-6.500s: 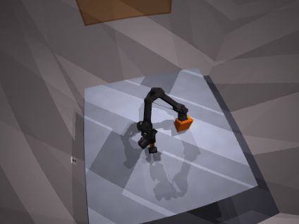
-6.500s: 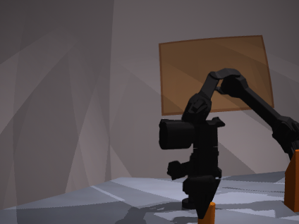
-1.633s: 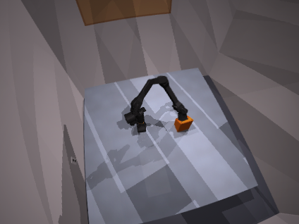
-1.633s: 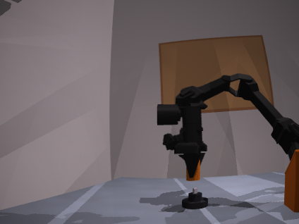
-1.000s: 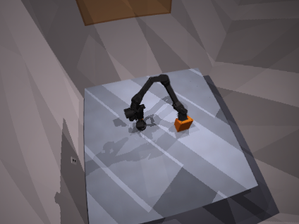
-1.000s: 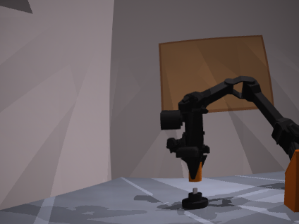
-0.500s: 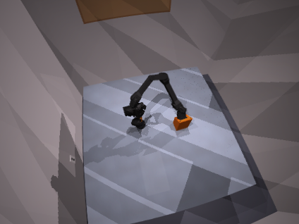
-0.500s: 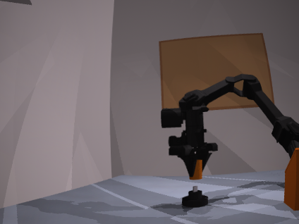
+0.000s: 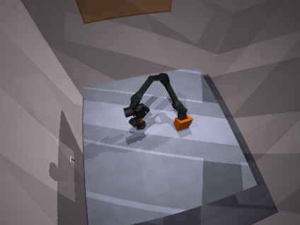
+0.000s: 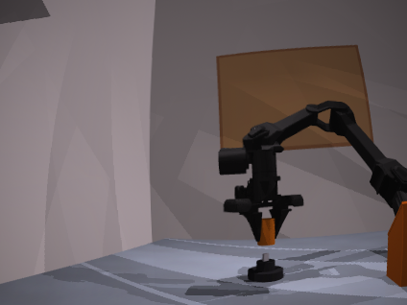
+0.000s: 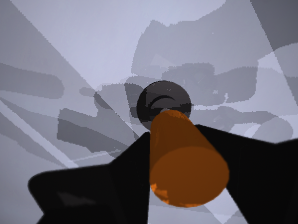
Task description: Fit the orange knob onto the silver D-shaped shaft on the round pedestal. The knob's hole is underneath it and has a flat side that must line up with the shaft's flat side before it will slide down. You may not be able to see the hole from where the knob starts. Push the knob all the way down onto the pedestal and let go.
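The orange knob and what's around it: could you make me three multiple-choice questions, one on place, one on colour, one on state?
1. Where is the orange knob?
A) On the floor
B) Above the pedestal
C) Behind the arm's base

2. What colour is the pedestal?
A) Black
B) Orange
C) White

3. What state is the tool in?
A) Wide open and holding nothing
B) Shut on the pedestal
C) Shut on the orange knob

1: B, the exterior view shows a gap between the knob and the shaft below it.
2: A, its round body looks black in the exterior view.
3: C, the knob hangs between its fingers.
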Motion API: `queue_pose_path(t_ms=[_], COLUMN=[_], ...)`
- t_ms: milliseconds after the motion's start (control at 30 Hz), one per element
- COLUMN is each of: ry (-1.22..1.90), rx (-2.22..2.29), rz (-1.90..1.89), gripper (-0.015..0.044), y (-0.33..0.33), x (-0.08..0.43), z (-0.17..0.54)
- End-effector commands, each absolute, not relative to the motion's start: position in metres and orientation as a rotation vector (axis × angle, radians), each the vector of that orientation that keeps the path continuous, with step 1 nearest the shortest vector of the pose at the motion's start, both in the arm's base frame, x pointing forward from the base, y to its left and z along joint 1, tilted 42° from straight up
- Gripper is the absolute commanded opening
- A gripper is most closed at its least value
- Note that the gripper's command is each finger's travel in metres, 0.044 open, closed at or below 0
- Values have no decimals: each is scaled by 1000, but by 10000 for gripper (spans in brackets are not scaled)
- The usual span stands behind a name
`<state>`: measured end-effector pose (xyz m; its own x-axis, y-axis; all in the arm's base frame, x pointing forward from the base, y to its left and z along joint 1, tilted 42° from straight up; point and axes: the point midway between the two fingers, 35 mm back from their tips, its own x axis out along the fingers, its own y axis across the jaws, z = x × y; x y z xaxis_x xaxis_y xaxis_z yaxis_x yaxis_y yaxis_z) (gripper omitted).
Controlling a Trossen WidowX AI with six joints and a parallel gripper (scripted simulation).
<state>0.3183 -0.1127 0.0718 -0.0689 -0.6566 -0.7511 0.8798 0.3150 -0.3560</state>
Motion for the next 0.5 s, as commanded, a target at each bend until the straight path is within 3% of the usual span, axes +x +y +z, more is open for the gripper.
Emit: queue_pose_path(t_ms=[0,467], ry=[948,722], rx=[357,610], rz=[-1345,-1505], gripper=[0,0], y=[-113,-115], x=[321,320], z=[73,76])
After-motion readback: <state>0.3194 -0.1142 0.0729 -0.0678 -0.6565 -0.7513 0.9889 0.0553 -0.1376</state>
